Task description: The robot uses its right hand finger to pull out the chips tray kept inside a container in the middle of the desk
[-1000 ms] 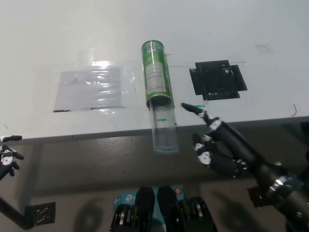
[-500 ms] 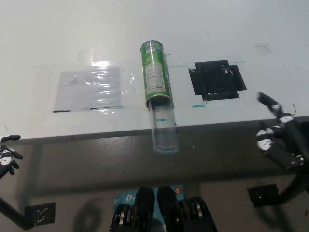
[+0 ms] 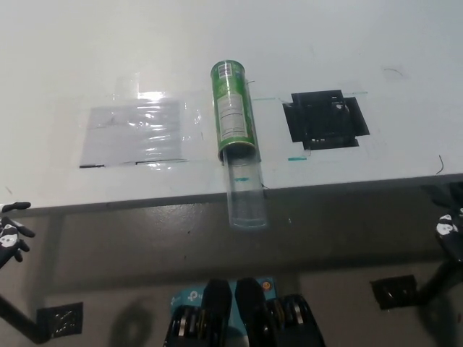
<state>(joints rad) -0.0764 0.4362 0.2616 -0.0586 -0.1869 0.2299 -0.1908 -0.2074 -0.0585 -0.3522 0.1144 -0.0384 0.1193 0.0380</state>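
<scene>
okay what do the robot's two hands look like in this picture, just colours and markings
Only slivers show. The left hand at the picture's left edge is mostly black, with a white patch carrying dark marks. The right hand at the right edge is black, with one small white patch carrying dark marks. No cables or sleeves can be made out on either.

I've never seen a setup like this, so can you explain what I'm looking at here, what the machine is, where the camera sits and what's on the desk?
This is one picture from a camera on a humanoid robot's head, looking steeply down at a white desk. A green chips can lies on its side in the middle, with a clear tray sticking out of its open end past the desk edge. Beside it are a clear plastic sheet and a black taped square. The robot's mostly black left hand rests at the lower left; its black right hand is at the right edge. Neither holds anything.
</scene>
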